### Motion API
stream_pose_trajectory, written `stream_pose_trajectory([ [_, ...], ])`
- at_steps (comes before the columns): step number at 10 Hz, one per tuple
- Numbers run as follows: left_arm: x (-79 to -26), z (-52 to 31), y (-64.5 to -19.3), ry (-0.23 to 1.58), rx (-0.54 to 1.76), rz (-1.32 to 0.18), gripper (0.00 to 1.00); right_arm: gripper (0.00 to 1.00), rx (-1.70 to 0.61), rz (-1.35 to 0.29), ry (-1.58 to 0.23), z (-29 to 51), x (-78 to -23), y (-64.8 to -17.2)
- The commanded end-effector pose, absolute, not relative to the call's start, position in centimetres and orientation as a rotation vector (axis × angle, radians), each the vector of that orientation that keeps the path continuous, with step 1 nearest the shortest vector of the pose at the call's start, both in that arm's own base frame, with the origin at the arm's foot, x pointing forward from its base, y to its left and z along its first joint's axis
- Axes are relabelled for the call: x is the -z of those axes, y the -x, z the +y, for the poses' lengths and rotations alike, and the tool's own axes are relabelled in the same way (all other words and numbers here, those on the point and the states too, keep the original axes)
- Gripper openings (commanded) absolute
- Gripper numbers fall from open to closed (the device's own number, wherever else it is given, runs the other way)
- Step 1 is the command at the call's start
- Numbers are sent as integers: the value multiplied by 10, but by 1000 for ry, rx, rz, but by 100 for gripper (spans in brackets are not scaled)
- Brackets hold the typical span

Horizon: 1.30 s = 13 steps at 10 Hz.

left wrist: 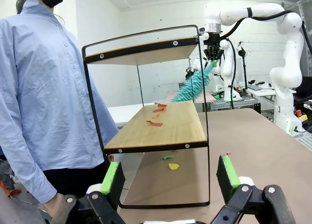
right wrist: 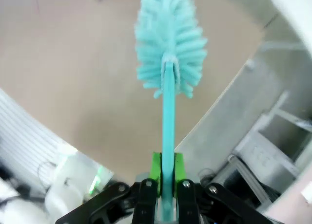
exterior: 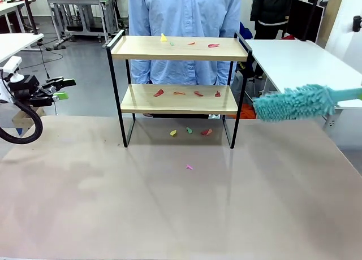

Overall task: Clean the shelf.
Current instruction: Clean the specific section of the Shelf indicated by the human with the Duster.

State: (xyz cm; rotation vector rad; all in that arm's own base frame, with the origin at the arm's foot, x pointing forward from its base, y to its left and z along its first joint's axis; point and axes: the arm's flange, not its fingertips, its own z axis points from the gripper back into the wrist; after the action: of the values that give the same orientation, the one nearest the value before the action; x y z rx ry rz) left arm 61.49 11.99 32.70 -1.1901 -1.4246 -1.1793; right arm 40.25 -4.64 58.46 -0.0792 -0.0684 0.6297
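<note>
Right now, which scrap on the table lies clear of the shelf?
The pink scrap, alone on the table in front of the shelf; the yellow scrap, green scrap and red scrap lie under it.

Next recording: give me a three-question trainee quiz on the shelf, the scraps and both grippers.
1. True or false: the right gripper is shut on the teal duster.
2. Around the shelf, where do coloured scraps lie? A) top board only; B) both boards and the table; C) table only.
3. Fill in: the left gripper is ___.
Key: 1 true; 2 B; 3 open.
</note>
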Motion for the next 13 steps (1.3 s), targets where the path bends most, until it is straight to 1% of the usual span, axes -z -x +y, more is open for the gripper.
stream_pose_trajectory([
  [1,-328,119,-614,1178,1202,-1424,100,13,-854,45,135,-37,-591,-376],
  [2,-328,119,-614,1178,1202,-1424,100,13,-958,110,130,-28,-589,-361],
  [4,-328,119,-614,1178,1202,-1424,100,13,-1148,181,39,0,-583,-341],
  [7,-328,119,-614,1178,1202,-1424,100,13,-1328,215,-39,53,-555,-338],
  [8,-328,119,-614,1178,1202,-1424,100,13,-1363,222,-84,64,-550,-339],
  [10,-328,119,-614,1178,1202,-1424,100,13,-1342,186,-158,67,-551,-343],
  [11,-328,119,-614,1178,1202,-1424,100,13,-1339,237,-72,72,-549,-335],
  [13,-328,119,-614,1178,1202,-1424,100,13,-1339,237,-72,72,-549,-335],
])
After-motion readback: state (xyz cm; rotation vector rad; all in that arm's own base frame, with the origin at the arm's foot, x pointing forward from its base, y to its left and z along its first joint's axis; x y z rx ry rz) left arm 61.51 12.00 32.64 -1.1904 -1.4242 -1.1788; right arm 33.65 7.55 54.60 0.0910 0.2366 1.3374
